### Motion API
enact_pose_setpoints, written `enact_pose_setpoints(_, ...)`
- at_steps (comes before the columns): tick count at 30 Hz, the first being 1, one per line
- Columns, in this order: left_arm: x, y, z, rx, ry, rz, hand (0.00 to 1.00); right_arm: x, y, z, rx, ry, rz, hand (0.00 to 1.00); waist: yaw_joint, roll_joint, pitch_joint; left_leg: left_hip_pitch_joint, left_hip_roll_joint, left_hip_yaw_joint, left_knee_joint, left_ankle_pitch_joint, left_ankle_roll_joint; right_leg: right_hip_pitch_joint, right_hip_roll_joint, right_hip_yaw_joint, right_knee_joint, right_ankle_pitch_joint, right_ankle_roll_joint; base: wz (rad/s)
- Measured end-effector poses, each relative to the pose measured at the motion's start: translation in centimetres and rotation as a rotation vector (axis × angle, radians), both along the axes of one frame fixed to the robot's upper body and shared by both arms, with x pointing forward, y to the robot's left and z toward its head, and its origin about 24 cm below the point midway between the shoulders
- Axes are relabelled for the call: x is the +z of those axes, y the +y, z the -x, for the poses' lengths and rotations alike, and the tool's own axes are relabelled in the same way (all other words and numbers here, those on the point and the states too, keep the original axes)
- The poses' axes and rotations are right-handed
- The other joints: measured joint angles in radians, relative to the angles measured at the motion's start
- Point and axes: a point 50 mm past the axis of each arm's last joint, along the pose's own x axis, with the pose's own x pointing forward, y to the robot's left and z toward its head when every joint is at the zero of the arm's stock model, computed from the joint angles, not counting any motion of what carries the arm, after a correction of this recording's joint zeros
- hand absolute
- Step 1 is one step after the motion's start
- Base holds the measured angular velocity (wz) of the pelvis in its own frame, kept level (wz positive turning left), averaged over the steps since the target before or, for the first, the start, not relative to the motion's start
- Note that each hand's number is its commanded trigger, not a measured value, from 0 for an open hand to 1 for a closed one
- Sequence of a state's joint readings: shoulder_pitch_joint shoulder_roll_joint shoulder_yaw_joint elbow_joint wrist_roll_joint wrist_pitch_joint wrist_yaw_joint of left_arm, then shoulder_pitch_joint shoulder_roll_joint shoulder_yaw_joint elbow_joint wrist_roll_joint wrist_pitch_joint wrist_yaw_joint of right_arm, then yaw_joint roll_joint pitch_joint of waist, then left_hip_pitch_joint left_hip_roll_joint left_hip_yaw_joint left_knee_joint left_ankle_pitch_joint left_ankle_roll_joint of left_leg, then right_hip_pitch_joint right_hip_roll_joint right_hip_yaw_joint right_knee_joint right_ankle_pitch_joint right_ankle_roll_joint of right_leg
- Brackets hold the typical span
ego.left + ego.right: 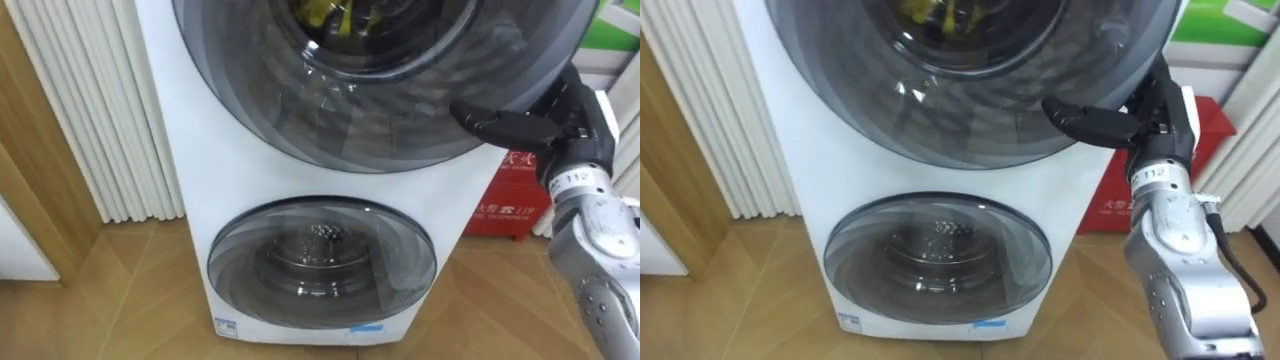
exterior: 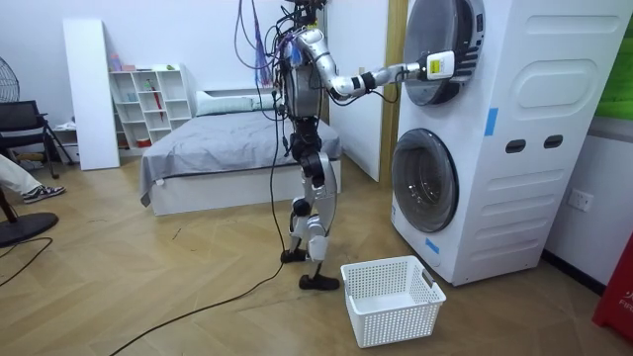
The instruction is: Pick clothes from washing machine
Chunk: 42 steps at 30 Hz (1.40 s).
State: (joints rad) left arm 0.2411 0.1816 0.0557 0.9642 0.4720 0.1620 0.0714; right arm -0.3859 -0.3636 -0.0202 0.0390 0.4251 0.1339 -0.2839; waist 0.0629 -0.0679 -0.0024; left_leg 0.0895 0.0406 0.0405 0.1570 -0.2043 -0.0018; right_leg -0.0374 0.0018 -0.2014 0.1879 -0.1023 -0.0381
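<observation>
Door-opening step. My right hand (image 1: 545,128) rests at the rim of the shut upper door (image 1: 300,110), thumb straight; it is not gripping. Next: pull it open to reach the clothes (image 1: 330,15).

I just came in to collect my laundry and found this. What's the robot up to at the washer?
The robot stands in front of the stacked washing machine, with its right hand raised at the right edge of the upper door. Something yellow shows through that door's glass, so the clothes seem not yet out. The lower door is shut. A white basket sits on the floor near the robot's feet and looks empty.
</observation>
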Motion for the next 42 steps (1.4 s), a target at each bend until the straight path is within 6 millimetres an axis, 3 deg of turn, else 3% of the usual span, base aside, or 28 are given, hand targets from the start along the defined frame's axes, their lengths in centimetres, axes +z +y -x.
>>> enact_pose_setpoints(5, -0.1, -0.2, 0.4, -0.020, 0.011, -0.003, 0.00, -0.6, 0.9, 2.6, 0.085, -0.028, 0.023, 0.00, -0.002, 0.002, 0.0014, 0.007, 0.008, 0.015, -0.009, -0.001, -0.001, -0.001, 0.004, 0.010, 0.000, -0.003, -0.007, -0.08)
enact_pose_setpoints(13, -0.1, -0.2, 0.4, -0.045, 0.008, 0.007, 0.00, -1.4, 2.0, 4.5, 0.147, -0.049, 0.004, 0.00, -0.002, 0.001, 0.0014, 0.008, 0.021, 0.057, -0.006, -0.010, -0.016, -0.004, 0.017, 0.021, -0.003, -0.001, -0.018, -0.05)
enact_pose_setpoints(18, -0.2, -0.5, -0.3, -0.062, -0.006, 0.020, 0.00, -2.0, 2.8, 5.4, 0.217, -0.091, -0.026, 0.00, -0.004, 0.021, 0.0016, 0.009, 0.031, 0.066, -0.005, -0.015, -0.023, -0.005, 0.026, 0.026, -0.005, 0.004, -0.026, -0.03)
enact_pose_setpoints(23, -0.3, -1.2, -1.2, -0.127, -0.017, 0.030, 0.00, -2.6, 4.3, 6.3, 0.299, -0.122, -0.052, 0.00, -0.005, 0.045, -0.0080, 0.009, 0.037, 0.064, 0.006, -0.015, -0.026, -0.006, 0.033, 0.032, -0.002, 0.005, -0.035, -0.06)
enact_pose_setpoints(29, -0.5, -2.1, -1.4, -0.211, -0.002, 0.040, 0.00, -3.8, 5.7, 7.0, 0.337, -0.110, -0.087, 0.00, -0.006, 0.040, -0.0061, 0.020, 0.042, 0.063, 0.007, -0.011, -0.033, 0.001, 0.039, 0.037, -0.001, 0.007, -0.042, -0.05)
enact_pose_setpoints(37, -0.5, -2.0, -1.8, -0.236, 0.003, 0.046, 0.00, -4.5, 7.1, 7.7, 0.378, -0.108, -0.125, 0.00, -0.002, 0.028, -0.0050, -0.002, 0.039, 0.049, 0.013, -0.009, -0.037, -0.023, 0.036, 0.033, 0.006, 0.007, -0.031, -0.03)
enact_pose_setpoints(42, -0.3, -1.7, -2.2, -0.249, -0.009, 0.055, 0.00, -4.6, 8.2, 7.8, 0.403, -0.118, -0.164, 0.00, 0.025, 0.029, -0.0053, -0.011, 0.038, 0.039, 0.015, -0.004, -0.043, -0.042, 0.036, 0.029, 0.017, 0.014, -0.040, -0.14)
